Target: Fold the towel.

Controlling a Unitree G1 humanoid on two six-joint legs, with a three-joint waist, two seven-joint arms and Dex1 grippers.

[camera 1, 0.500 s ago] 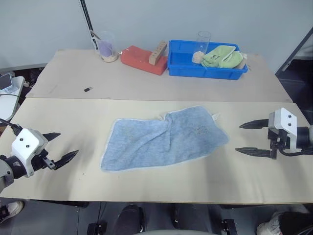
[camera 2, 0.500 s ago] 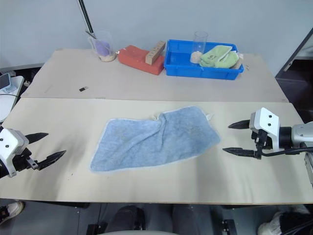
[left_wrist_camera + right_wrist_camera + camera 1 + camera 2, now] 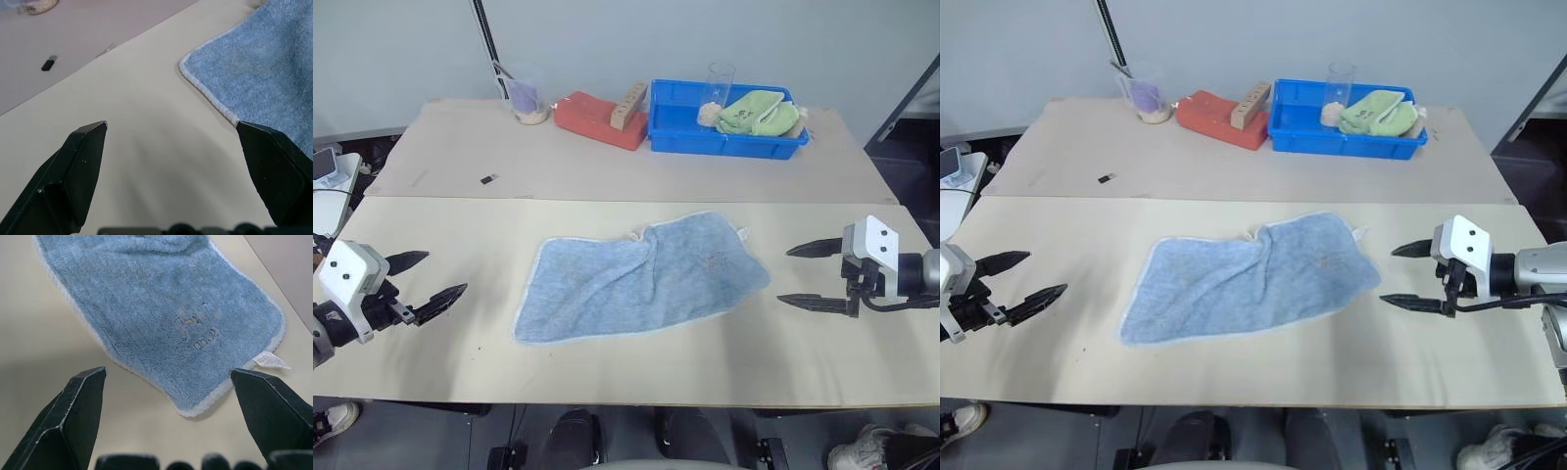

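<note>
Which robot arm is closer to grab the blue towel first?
Probably the right. The right gripper has open jaws just off the towel near its corner. The left gripper, also open, stands farther from its edge.

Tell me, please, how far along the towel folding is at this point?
Nothing looks done yet: the towel lies spread out in a single rumpled layer on the table, with no fold made. In hand: the left gripper and right gripper stand open at either end of it, clear of the cloth. Left to do: grasp an edge and carry it over, so the whole fold.
</note>
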